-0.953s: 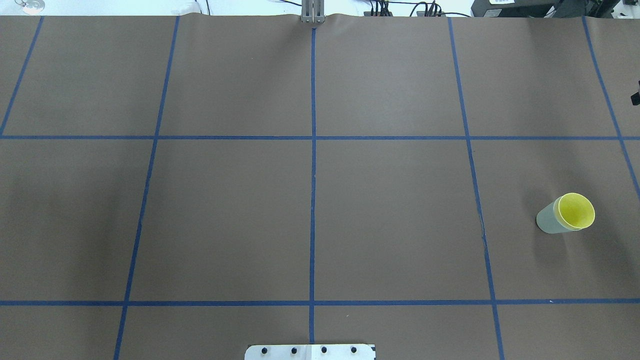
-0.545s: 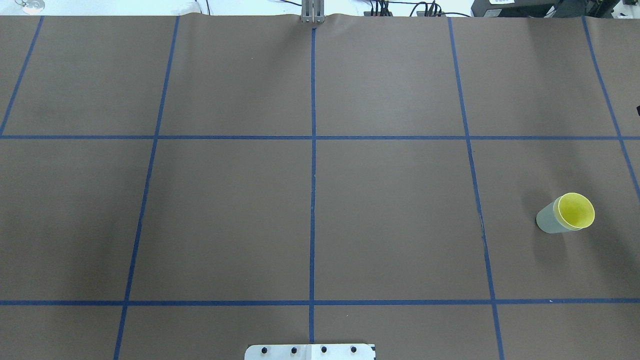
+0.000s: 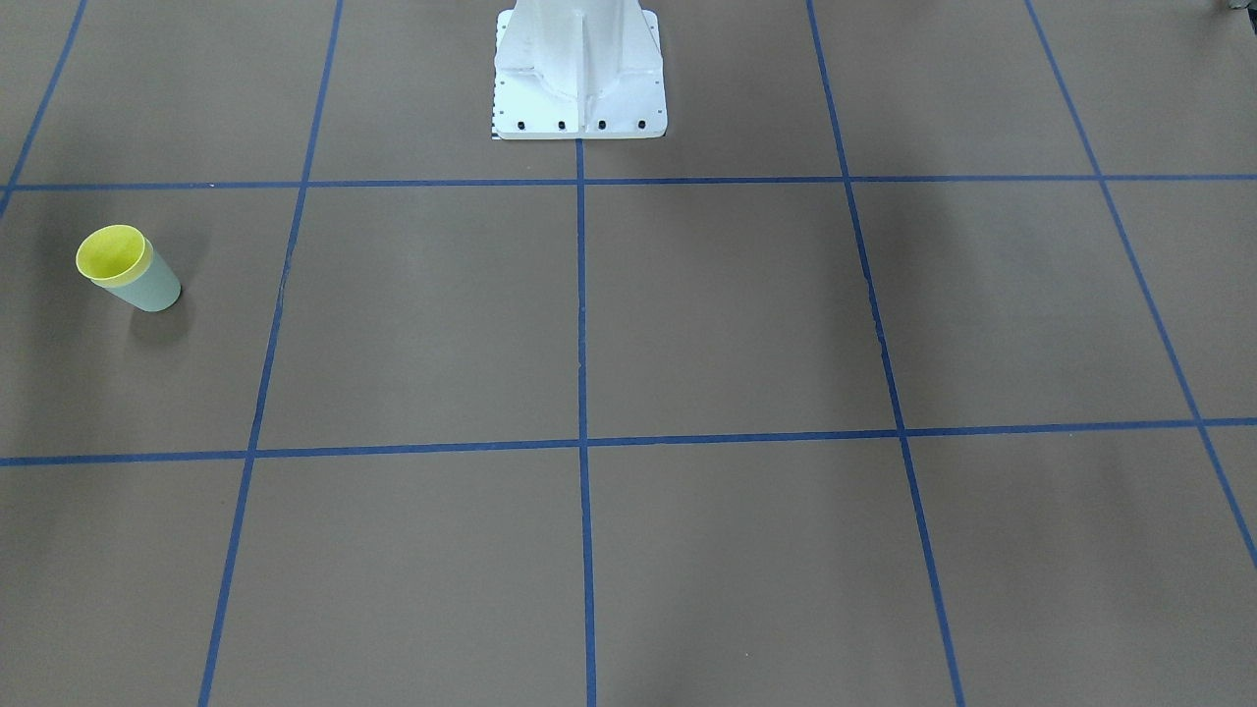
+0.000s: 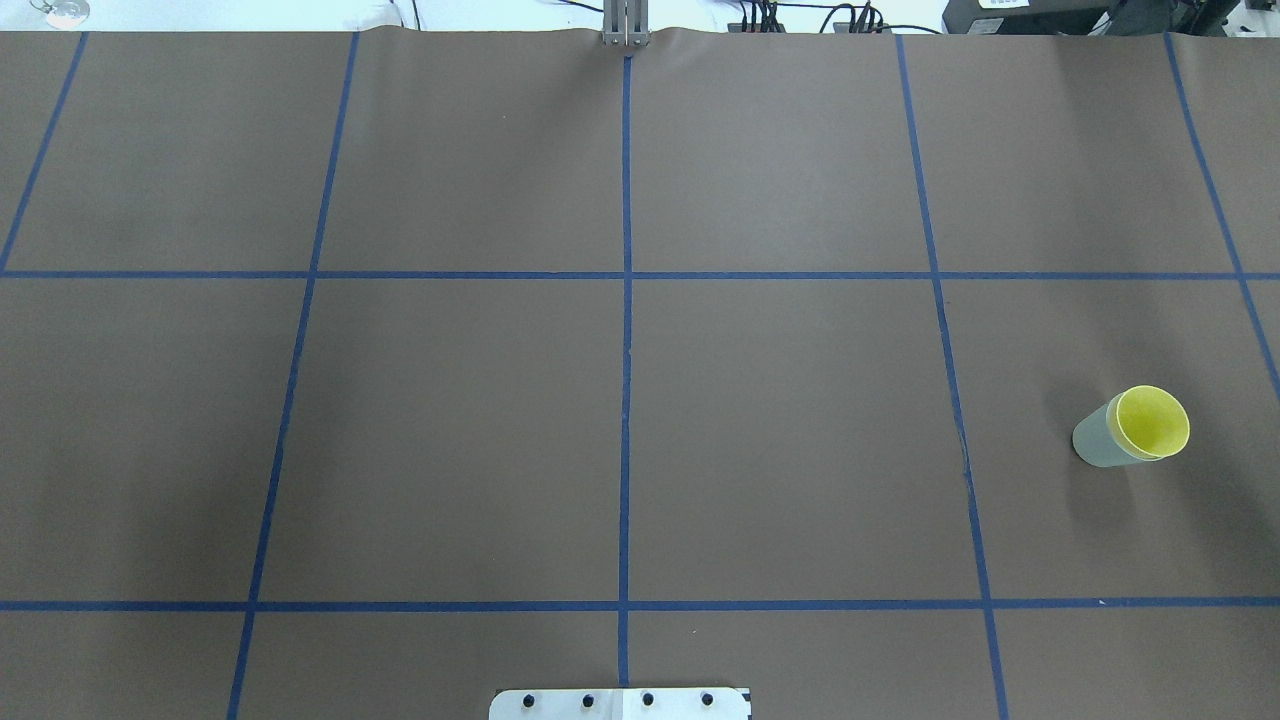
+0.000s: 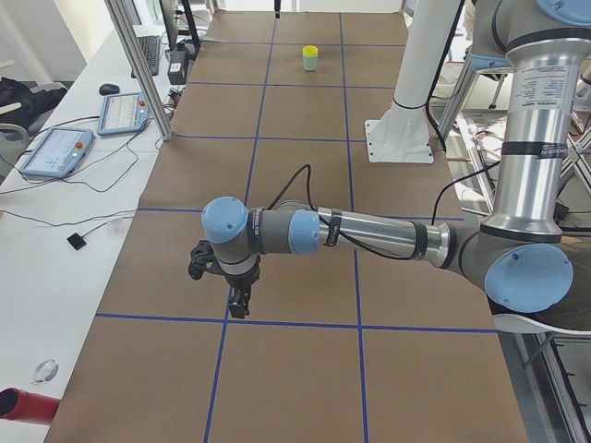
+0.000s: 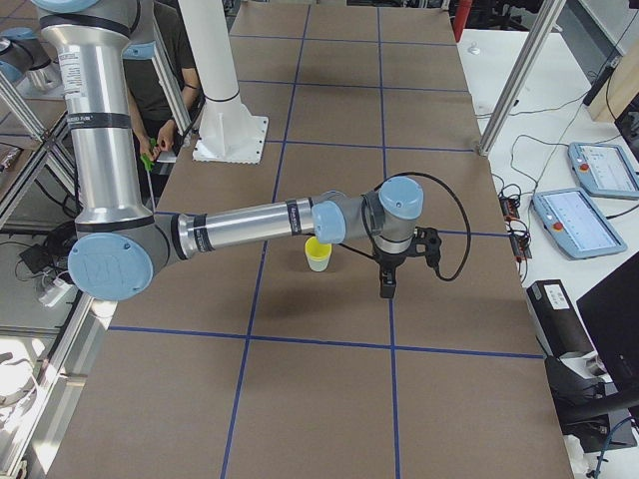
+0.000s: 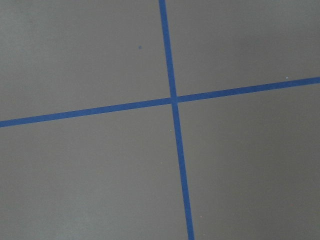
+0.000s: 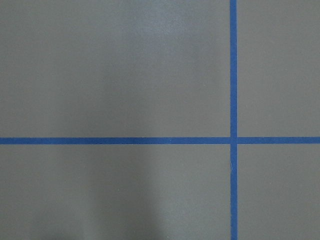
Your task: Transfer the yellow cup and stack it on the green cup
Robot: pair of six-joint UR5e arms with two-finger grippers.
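Tabletop [image 4: 450,450], brown, with blue tape grid [image 4: 626,400]

So the yellow cup [image 4: 1153,420] is nested inside the green cup [image 4: 1093,442], both upright with mouths up. Only a thin band of yellow rim pokes out above the green one's rim, plus you can see the bright yellow inside. The green one is a pale mint tumbler, smooth, tapered, no handle. The stack stands on the brown desk [image 4: 800,450] over on the robot's right side, in the middle row of the blue tape [image 4: 626,400] grid, inside a square and clear of the lines.
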